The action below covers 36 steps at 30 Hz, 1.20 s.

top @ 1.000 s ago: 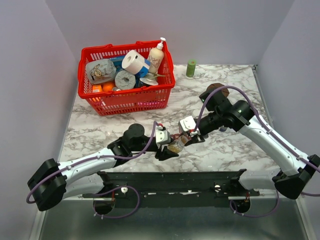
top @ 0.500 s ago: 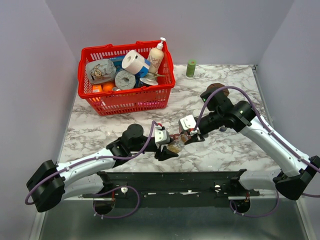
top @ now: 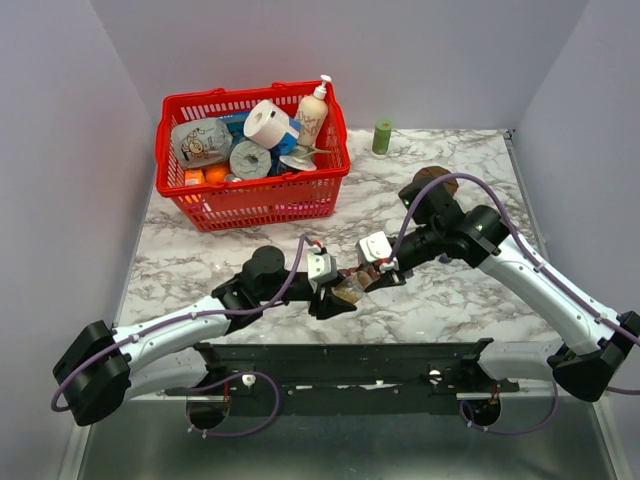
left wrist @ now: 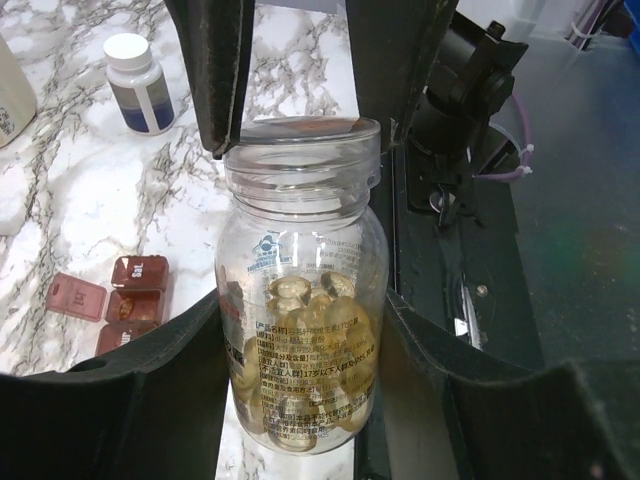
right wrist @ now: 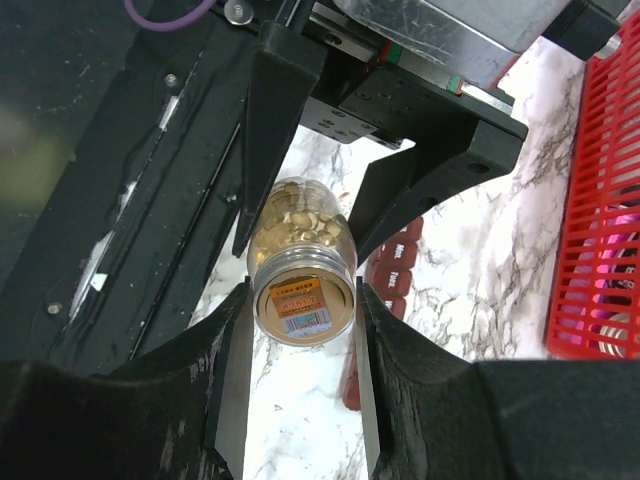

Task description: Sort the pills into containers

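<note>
My left gripper is shut on the body of a small clear bottle and holds it above the marble. The bottle holds many yellowish pills, which also show in the right wrist view. My right gripper is closed on the bottle's threaded neck. The mouth is covered by a gold seal with a label. The maroon pill organizer lies on the table below the bottle, with some lids open. It also shows in the right wrist view.
A red basket full of goods stands at the back left. A green cap stands at the back. A dark white-capped bottle stands on the marble beyond the organizer. The black frame runs along the near edge.
Both grippers stay on the bottle. The left gripper and the bottle have shifted slightly left and back; the right wrist has followed a little.
</note>
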Each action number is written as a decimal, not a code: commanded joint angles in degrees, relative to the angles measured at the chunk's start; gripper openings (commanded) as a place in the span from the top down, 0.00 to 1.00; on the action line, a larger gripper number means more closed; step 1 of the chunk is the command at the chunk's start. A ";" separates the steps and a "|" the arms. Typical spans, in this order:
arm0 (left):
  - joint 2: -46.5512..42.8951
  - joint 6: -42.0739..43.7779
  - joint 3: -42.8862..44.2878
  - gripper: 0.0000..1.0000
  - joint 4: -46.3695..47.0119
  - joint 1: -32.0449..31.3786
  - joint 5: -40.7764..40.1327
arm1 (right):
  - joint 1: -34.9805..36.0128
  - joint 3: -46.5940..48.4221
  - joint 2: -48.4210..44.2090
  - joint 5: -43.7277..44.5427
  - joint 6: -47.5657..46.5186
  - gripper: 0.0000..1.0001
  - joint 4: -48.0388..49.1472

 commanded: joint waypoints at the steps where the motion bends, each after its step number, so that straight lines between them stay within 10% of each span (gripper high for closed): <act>1: -1.72 -4.39 1.48 1.00 7.01 0.79 -0.28 | 1.84 -1.39 0.10 2.34 3.07 0.71 2.11; 17: -9.19 -0.71 1.49 1.00 2.42 0.97 -17.23 | 2.37 -3.49 5.20 11.75 34.60 0.68 8.88; 21: -8.49 -0.63 0.69 1.00 3.58 0.97 -19.97 | 2.37 -4.29 5.81 12.99 44.46 0.47 10.29; 30: -7.34 2.10 0.07 1.00 -3.26 1.32 -11.80 | -0.96 6.24 3.53 7.03 40.87 0.12 9.32; 36: -9.97 5.07 1.48 1.00 -10.13 1.50 -5.13 | -3.70 13.20 1.16 -4.28 19.12 0.00 -3.63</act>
